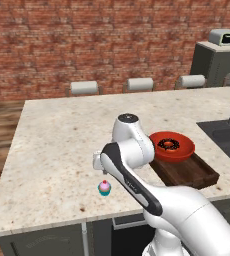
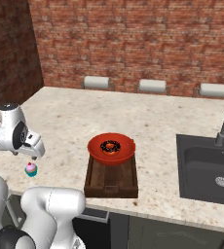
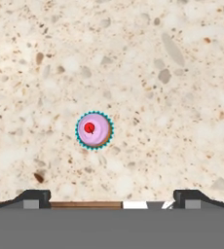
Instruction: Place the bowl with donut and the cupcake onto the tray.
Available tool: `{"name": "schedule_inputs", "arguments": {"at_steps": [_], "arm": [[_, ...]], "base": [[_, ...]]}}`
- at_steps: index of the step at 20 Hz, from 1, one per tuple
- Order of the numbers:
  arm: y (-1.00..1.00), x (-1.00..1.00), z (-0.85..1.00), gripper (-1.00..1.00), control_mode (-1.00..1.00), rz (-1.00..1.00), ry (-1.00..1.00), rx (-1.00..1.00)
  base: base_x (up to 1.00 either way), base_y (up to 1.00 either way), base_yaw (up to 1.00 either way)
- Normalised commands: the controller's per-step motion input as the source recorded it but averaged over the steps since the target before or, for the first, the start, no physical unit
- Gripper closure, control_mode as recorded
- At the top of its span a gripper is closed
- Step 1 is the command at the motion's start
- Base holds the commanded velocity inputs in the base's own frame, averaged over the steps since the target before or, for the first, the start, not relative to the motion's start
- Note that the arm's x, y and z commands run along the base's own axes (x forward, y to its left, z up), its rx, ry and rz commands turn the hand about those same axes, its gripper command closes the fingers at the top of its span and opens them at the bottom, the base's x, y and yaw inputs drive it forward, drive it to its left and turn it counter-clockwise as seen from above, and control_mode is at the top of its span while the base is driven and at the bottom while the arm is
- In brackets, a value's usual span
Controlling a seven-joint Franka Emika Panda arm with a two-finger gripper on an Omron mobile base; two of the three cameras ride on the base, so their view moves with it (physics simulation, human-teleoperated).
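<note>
Above the cupcake (image 3: 94,130), the gripper (image 3: 112,198) hangs with its two dark fingertips spread wide and holding nothing.

The cupcake stands upright on the speckled counter (image 1: 62,145), well to the left of the tray (image 2: 110,179) and near the counter's front edge. The red bowl (image 2: 111,149) holding the donut (image 2: 110,146) already sits on the tray's far end, leaving the near end free. The hand looks straight down, likely lining up a top grasp.
</note>
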Motion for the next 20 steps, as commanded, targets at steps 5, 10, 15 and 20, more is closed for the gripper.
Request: {"name": "schedule_inputs", "arguments": {"at_steps": [5,10,15,20], "arm": [[0.12,0.01,-0.08,-1.0,-1.0,0.0,0.0,0.0],[0.12,0.0,-0.02,-1.0,-1.0,0.0,0.0,0.0],[0.09,0.0,-0.02,-1.0,-1.0,0.0,0.0,0.0],[0.01,0.07,-0.11,-1.0,-1.0,0.0,0.0,0.0]], "base": [[0.0,0.0,0.0],[0.0,0.0,0.0],[0.0,0.0,0.0],[0.0,0.0,0.0]]}}
